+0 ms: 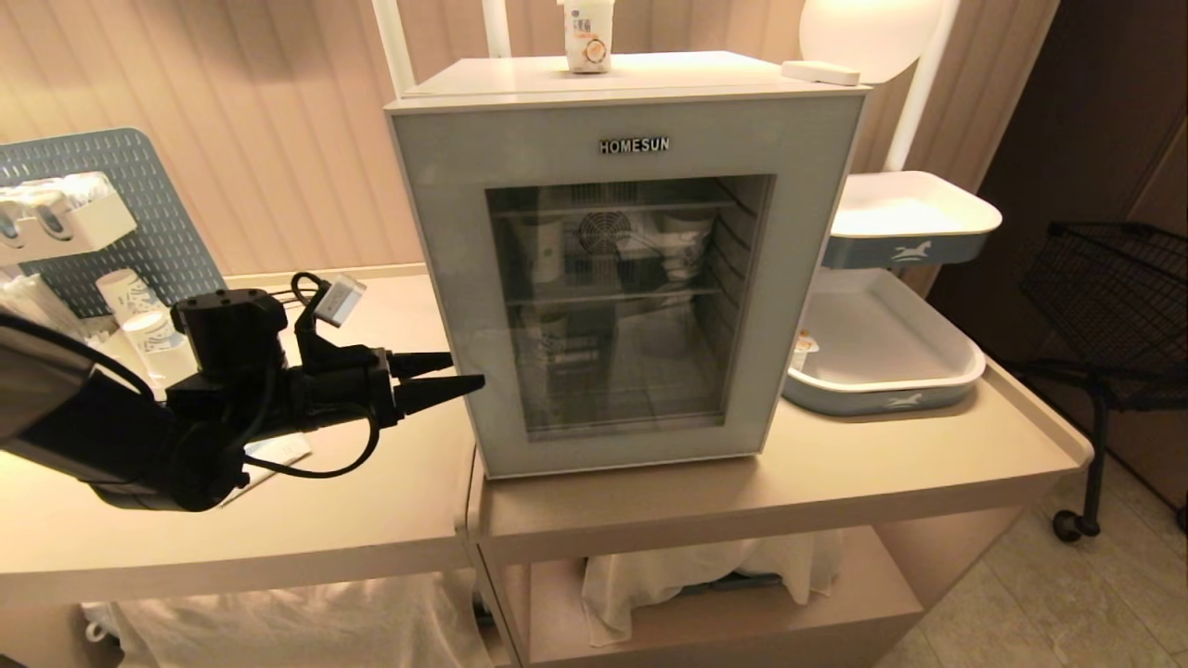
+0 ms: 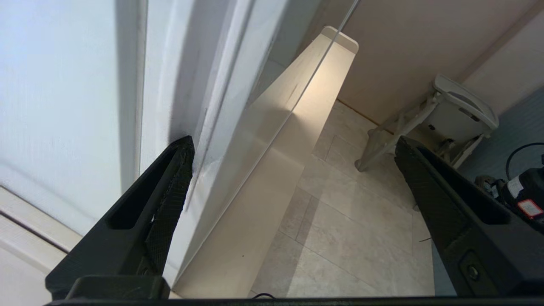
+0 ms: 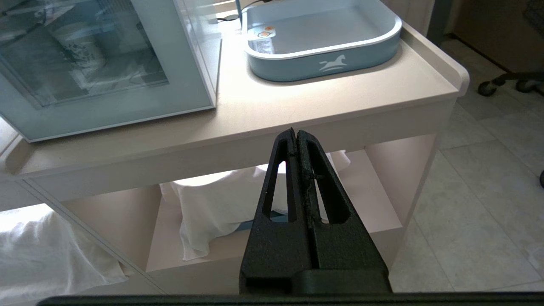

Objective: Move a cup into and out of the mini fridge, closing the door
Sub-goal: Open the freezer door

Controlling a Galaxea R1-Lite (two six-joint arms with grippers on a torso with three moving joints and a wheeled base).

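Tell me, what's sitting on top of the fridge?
On top of the fridge stands a small white cup and a flat white box. The cup's lid is cut off from view.

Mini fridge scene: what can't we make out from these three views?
- What stands behind the door: head view, the dark glass blurs the shelves; only pale cup shapes show.
- The item on the mini fridge top: head view, cut off by the upper edge.
- Whether a finger of the left gripper touches the fridge side: left wrist view, too close to tell.
- The small carton in the blue tray: print too small in any view.
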